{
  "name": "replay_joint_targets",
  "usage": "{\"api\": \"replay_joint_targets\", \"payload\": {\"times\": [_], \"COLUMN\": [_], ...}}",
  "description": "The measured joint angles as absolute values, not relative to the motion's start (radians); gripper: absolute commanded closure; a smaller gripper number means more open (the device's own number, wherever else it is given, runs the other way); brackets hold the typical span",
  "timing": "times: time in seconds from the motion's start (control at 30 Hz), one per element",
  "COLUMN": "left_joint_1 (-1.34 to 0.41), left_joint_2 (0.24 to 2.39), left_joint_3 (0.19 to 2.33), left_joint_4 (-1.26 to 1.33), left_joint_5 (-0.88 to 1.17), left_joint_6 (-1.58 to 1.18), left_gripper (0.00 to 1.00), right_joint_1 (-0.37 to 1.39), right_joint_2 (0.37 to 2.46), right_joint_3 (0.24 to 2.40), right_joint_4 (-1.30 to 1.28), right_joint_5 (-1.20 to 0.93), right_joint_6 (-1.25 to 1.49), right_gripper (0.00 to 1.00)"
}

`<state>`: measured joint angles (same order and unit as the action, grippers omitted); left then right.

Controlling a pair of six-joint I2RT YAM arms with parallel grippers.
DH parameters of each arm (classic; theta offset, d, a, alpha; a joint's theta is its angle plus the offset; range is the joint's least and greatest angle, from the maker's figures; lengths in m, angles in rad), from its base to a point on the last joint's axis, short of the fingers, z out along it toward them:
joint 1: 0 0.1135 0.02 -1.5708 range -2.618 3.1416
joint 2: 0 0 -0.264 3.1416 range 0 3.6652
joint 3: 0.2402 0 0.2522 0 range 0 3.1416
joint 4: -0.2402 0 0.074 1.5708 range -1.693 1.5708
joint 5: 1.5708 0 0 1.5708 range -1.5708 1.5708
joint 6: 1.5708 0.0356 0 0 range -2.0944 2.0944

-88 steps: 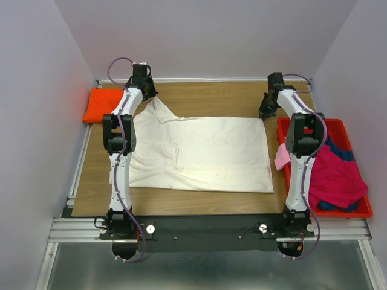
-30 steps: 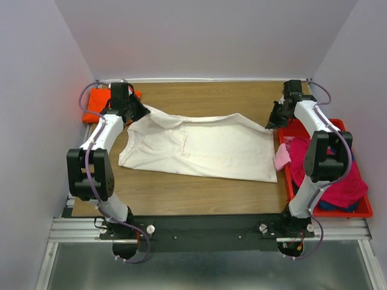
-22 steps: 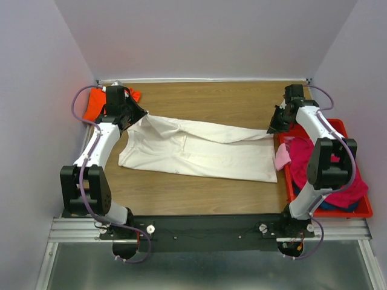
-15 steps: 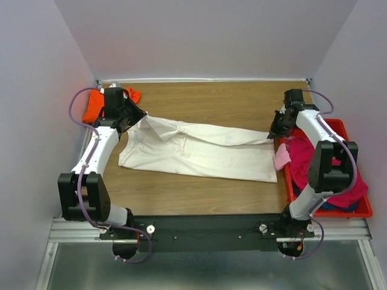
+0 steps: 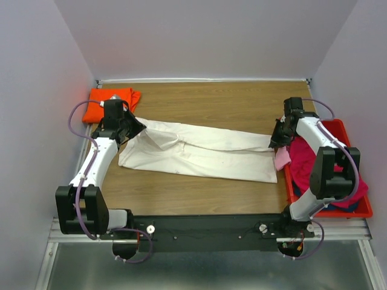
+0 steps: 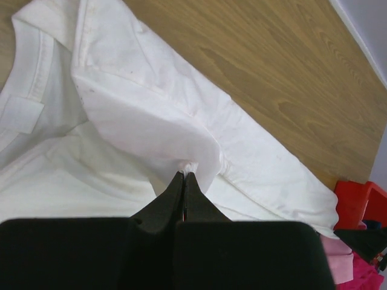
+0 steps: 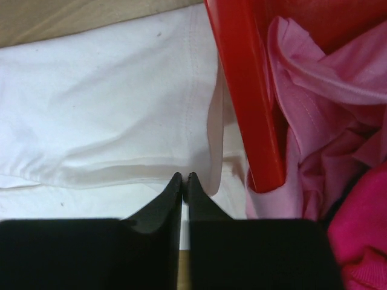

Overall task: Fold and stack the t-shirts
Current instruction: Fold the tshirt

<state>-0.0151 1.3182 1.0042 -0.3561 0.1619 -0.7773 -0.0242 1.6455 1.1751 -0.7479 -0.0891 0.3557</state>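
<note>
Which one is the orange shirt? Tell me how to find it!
Look at the wooden table and go to its far left corner. The orange shirt lies there in a small bundle, just behind the big cream-white shirt. It is the only orange thing, and it sits alone, not in the red bin.

no text, label, brand or number readable anywhere, cream-white t-shirt (image 5: 199, 154) included
</note>
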Motion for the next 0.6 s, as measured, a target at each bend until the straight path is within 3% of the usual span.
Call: {"api": "replay_joint_targets", "payload": {"times": [0.1,0.2,0.43,0.6], "left_joint_1": [-0.015,-0.014,0.006,0.011], "left_joint_2": [1.290,1.250,1.231,1.388], "left_joint_3": [0.966,0.961,1.021,1.061], "left_joint_4": [-0.384,-0.444,-0.465,-0.435], "left_joint_5": [0.162,0.155,0.147,0.152], "left_joint_6": [-0.787,-0.785,-0.748,-0.655], "left_gripper": [0.46,0.37,0.39,0.40], "right_joint_1": [-0.024,-0.024,0.019,0.183], "right_joint_2": [1.633,1.604,1.573,1.650], "right_joint_3": [1.148,1.126,1.170,1.300], "right_joint_4": [-0.754,-0.757,-0.766,-0.748], "right_joint_5": [-0.068,-0.054,-0.010,0.001], "right_joint_6": [0.375,0.388,0.382,0.374], "right_gripper": [0.52,0.47,0.47,0.47]}}
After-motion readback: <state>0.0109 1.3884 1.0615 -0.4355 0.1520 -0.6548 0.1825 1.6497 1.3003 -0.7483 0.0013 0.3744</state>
